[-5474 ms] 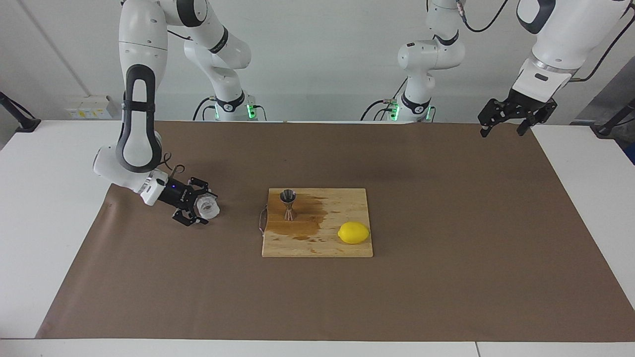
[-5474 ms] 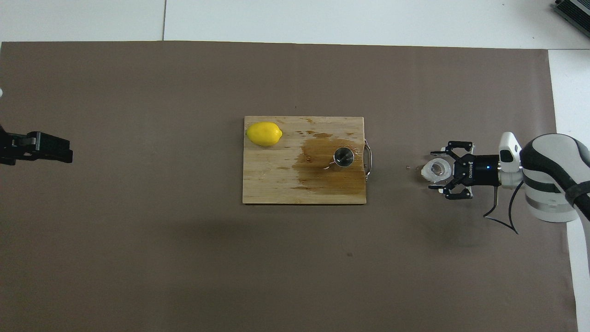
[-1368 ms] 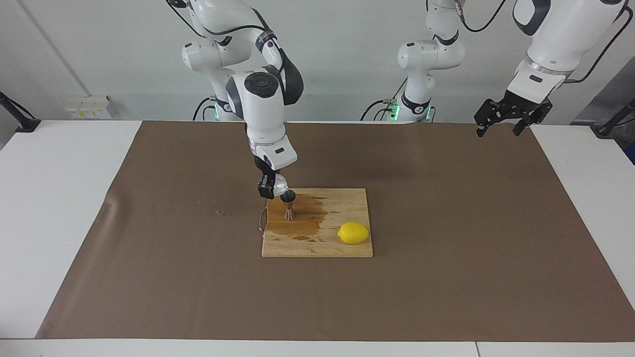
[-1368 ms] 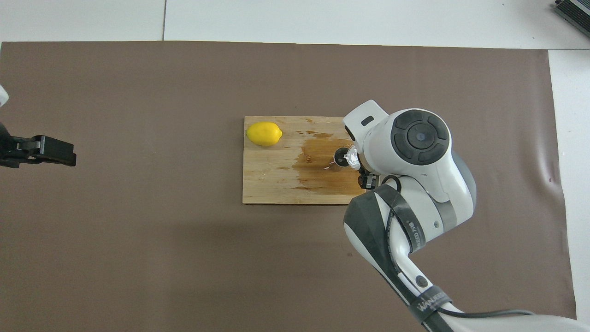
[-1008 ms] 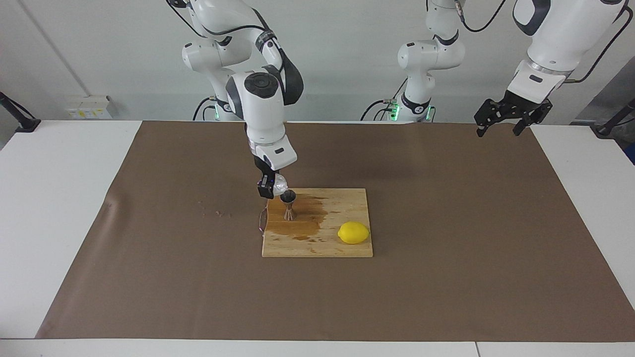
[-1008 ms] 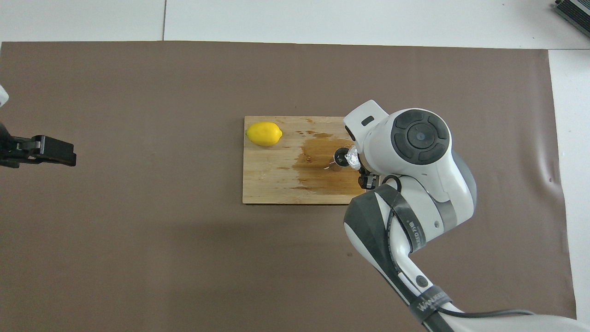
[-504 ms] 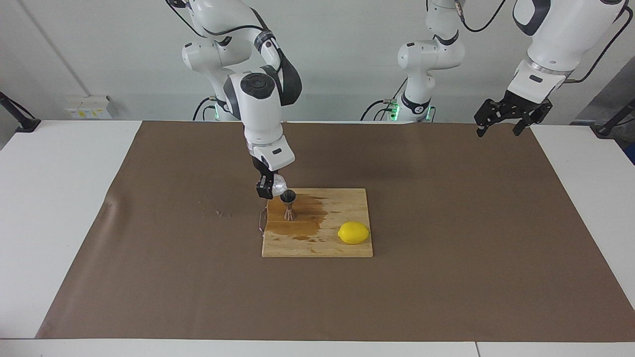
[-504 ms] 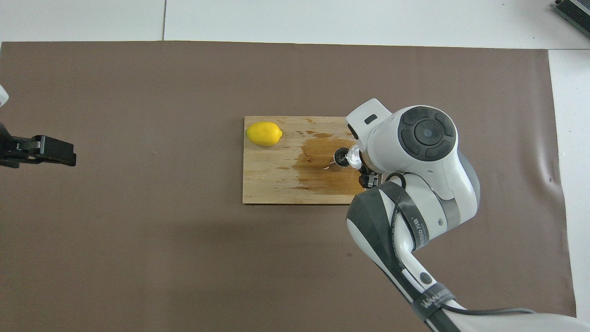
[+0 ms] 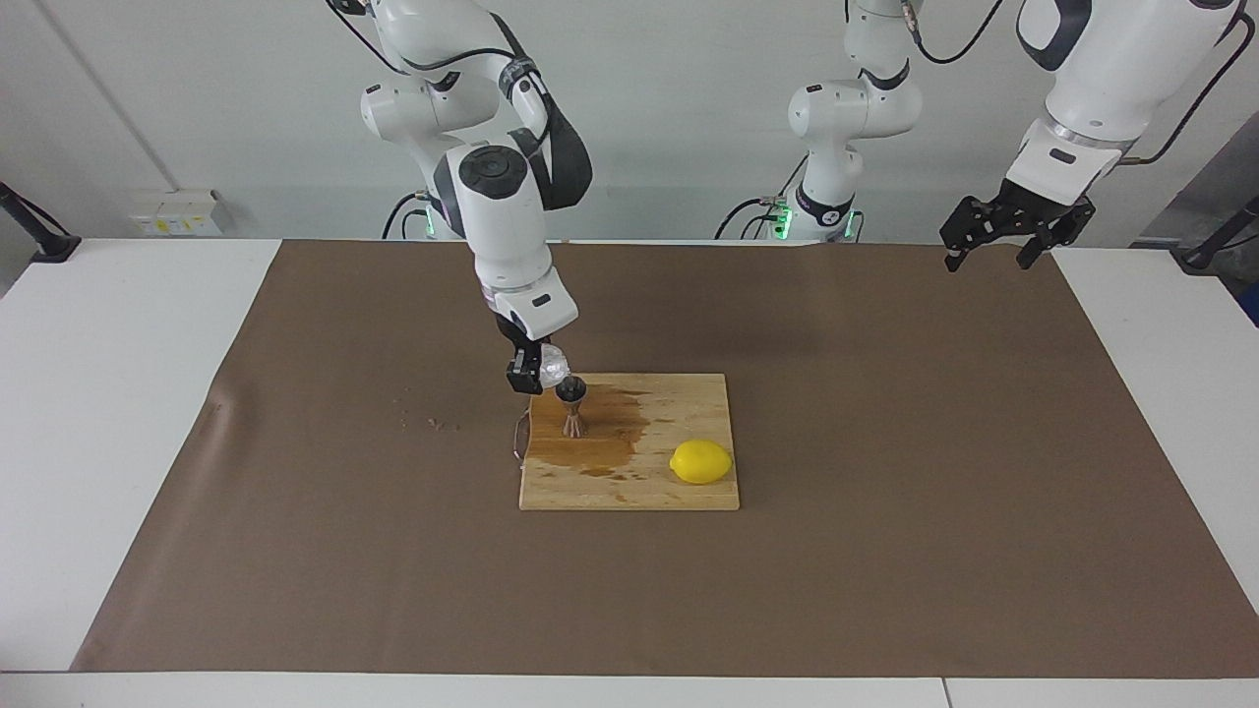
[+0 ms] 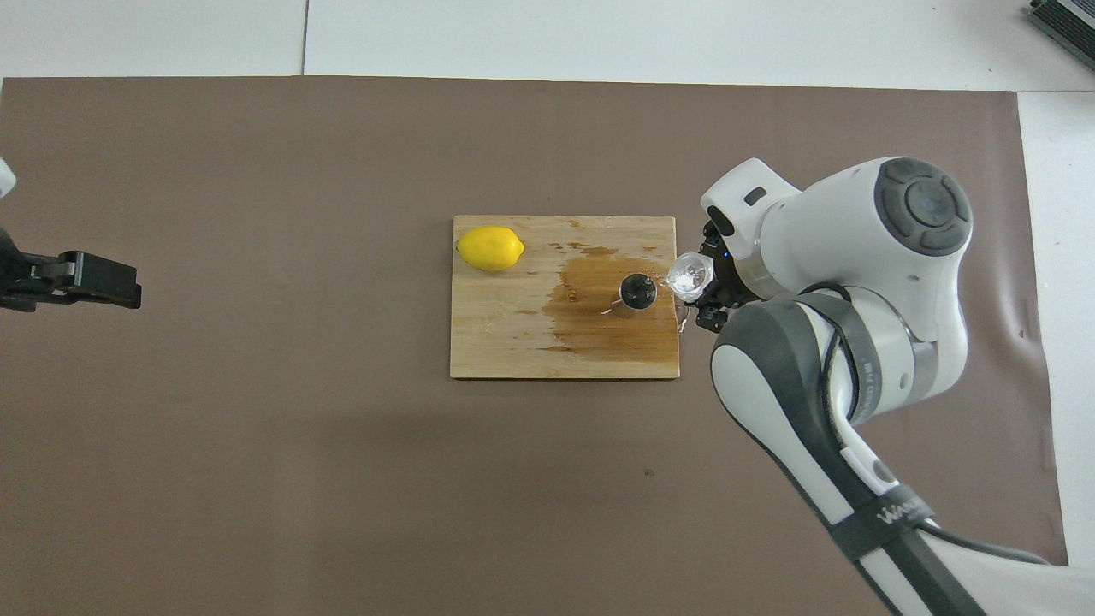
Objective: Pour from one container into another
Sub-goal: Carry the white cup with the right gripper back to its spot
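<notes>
Gripping the jar [image 9: 553,369], tilted beside the jigger [image 9: 571,405] on the stained board [image 9: 679,398], is the right gripper [image 9: 536,372]; lemon [image 9: 701,461] well clear. Left gripper [image 9: 1001,236] waits, fingers spread, empty.

Jar held tilted at the jigger's mouth; jigger upright on the board.

The small translucent whitish jar [image 9: 553,370] [image 10: 689,274] is gripped in the jaws of the right gripper [image 9: 536,372] [image 10: 706,287] and is held tipped, its wide mouth turned toward the jigger, over the board's edge at the right arm's end. The steel hourglass-shaped jigger [image 9: 571,404] [image 10: 637,293] is seen standing upright on the wooden cutting board [image 9: 679,493] [image 10: 505,342], within a dark wet stain, its open upper cup just beside the jar. Whether the two are touching cannot be told.
</notes>
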`<action>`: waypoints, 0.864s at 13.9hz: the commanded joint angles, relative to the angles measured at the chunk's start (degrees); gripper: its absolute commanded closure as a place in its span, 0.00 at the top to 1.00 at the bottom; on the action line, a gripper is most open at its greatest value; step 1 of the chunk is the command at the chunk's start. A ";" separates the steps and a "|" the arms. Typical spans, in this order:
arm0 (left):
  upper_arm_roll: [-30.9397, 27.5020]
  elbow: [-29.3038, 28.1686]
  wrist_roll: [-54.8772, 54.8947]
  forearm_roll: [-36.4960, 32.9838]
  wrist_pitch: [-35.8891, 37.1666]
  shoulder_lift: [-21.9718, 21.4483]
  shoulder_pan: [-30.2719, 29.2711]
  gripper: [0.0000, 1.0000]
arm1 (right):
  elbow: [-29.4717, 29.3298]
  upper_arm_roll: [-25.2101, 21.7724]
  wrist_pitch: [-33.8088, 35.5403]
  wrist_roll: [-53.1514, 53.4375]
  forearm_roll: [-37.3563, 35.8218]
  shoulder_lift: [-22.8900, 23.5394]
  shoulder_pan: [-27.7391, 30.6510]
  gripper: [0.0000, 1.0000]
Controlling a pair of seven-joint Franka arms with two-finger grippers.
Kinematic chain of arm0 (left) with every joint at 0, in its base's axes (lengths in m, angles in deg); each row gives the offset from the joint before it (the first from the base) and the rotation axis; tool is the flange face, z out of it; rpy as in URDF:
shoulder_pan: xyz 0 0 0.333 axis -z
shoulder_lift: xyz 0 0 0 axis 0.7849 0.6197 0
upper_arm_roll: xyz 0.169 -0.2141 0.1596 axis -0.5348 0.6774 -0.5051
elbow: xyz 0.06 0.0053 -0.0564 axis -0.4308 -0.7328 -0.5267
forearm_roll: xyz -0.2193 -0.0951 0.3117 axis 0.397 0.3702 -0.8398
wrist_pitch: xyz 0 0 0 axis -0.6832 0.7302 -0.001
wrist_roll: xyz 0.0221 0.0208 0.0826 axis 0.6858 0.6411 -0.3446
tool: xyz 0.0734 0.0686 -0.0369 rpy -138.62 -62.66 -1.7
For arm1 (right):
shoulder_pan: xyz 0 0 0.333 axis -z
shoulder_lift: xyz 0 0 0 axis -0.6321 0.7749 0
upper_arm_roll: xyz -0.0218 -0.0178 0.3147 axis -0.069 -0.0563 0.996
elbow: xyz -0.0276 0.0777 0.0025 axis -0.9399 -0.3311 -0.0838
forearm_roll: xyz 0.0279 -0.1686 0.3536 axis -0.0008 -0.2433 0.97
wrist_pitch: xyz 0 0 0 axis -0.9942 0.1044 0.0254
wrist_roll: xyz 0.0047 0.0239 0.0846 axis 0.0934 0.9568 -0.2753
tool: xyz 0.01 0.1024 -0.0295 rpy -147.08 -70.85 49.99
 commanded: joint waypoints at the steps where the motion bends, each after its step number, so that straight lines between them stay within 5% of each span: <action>1: -0.24 -2.17 0.01 0.01 -0.67 -1.82 -0.01 1.00 | 1.02 0.50 0.49 -8.35 7.22 -1.36 2.85 0.32; 12: -0.24 -2.17 0.01 0.01 -0.67 -1.82 -0.09 1.00 | 11.37 0.50 0.58 -46.23 25.52 -2.85 20.60 0.32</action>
